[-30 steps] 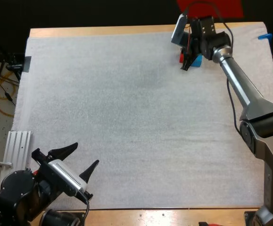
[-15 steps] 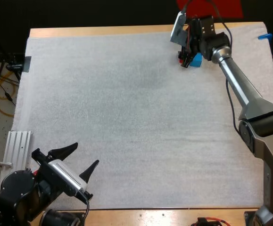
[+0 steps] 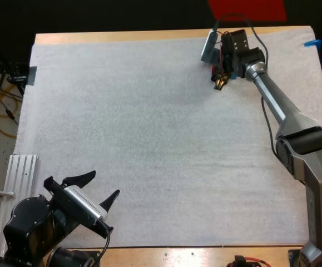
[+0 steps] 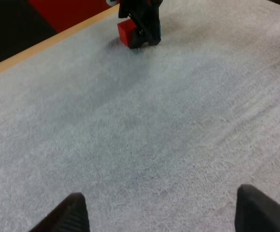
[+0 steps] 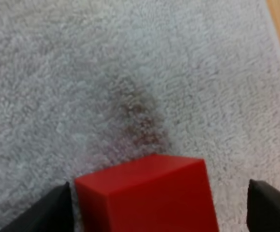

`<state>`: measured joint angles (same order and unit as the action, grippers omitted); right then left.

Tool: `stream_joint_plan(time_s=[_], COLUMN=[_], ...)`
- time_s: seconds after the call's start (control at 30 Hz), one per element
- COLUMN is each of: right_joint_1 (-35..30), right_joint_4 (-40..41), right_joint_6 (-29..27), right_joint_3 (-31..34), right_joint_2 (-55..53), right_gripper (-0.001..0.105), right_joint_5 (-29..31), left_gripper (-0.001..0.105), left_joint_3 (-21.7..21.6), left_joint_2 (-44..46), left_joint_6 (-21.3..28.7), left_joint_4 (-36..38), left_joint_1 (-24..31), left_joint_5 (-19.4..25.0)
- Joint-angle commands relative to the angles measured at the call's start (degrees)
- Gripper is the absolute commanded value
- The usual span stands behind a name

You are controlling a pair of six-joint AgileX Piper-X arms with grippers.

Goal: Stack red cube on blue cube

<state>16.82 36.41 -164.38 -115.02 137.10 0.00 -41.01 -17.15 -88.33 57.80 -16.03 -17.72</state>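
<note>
Wooden bench (image 3: 122,36) carries a white mat (image 3: 149,139) over nearly all of its top. From the right edge, the right arm (image 3: 283,111) stretches out to the mat's far side, near the far right corner. The left arm (image 3: 33,233) is held high at the near left corner.

Its left gripper (image 3: 102,184) is spread wide over bare mat, its two black fingers (image 4: 72,215) far apart and touching nothing, well apart from both cubes.

The right gripper (image 3: 221,80) points down at the mat's far edge. Its fingers (image 5: 52,210) stand apart on either side of the red cube (image 5: 149,193). One finger is just beside a cube face, while a clear gap shows between the other and the cube. From the left wrist view, that red cube (image 4: 126,33) rests on the mat, partly behind the right gripper.

A sliver of the blue cube (image 3: 233,74) shows just beside the right gripper, on the side away from the red one.
</note>
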Motion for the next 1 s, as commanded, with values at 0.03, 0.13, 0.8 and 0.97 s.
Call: stream_joint_plan(time_s=[0.03, 0.13, 0.8, 0.97], right_joint_1=[-0.5, -0.5, 2.3, 2.0], right_joint_4=[-0.2, -0.2, 4.6, 7.4], right_joint_6=[0.3, 0.5, 13.4, 21.8], right_joint_3=[-0.4, -0.4, -0.4, -0.4], right_joint_2=[0.0, 0.0, -7.2, -9.9], right_gripper=[0.067, 0.047, 0.037, 0.037], right_joint_5=[-0.7, -0.7, 1.2, 1.8], left_gripper=[0.063, 0.063, 0.063, 0.063], left_joint_3=[-0.2, -0.2, -0.2, -0.2], left_joint_2=[-0.1, -0.1, -0.1, -0.1], left_joint_6=[-0.9, -1.7, -1.8, -1.8], left_joint_4=[-1.5, -2.2, -2.0, -1.8], left_joint_1=[-0.3, -0.3, -0.3, -0.3], left_joint_5=[0.3, 0.3, 0.3, 0.3])
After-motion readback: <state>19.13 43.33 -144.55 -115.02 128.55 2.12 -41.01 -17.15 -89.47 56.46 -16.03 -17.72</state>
